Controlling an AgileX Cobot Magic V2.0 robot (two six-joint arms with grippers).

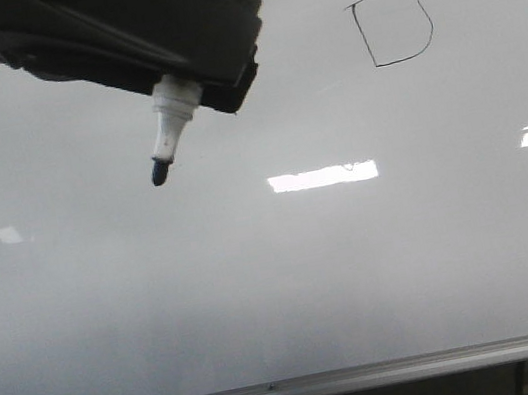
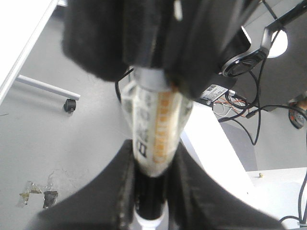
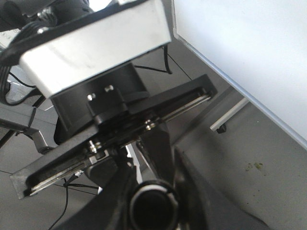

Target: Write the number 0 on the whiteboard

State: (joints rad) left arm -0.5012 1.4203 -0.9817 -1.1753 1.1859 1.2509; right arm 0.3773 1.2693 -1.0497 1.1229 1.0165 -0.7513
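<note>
Number 0 (image 1: 393, 26): thin black closed outline, flat left side and rounded right, sitting at about two o'clock on the whiteboard (image 1: 279, 286), whose silver rail (image 1: 296, 389) is running along the six o'clock edge. Marker (image 1: 169, 132): white collar, dark tip pointing toward seven o'clock, lying at about eleven o'clock, well apart from the outline. Left gripper (image 2: 151, 191): fingers clamping the marker's barrel. Right gripper (image 3: 153, 206): in view, spread cannot be told.
</note>
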